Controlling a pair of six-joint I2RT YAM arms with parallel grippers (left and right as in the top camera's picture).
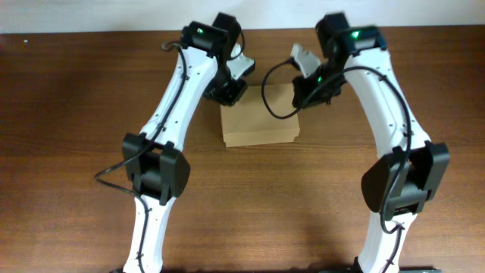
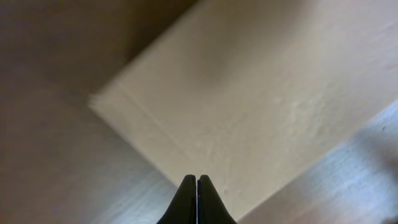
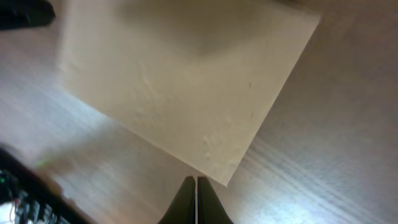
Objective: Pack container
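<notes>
The container [image 1: 260,121] is a tan cardboard box lying on the wooden table with its flap lid down. My left gripper [image 1: 227,92] is shut and empty at the box's far left corner. In the left wrist view its closed fingertips [image 2: 197,178] sit over the box top [image 2: 261,93]. My right gripper [image 1: 309,91] is shut and empty at the box's far right corner. In the right wrist view its closed fingertips [image 3: 196,180] sit just off the box's edge [image 3: 180,87]. No tape rolls show.
The brown wooden table [image 1: 76,114] spreads all round the box. A pale wall strip [image 1: 91,15] runs along the far edge. Black cables [image 1: 273,91] hang from both arms near the box.
</notes>
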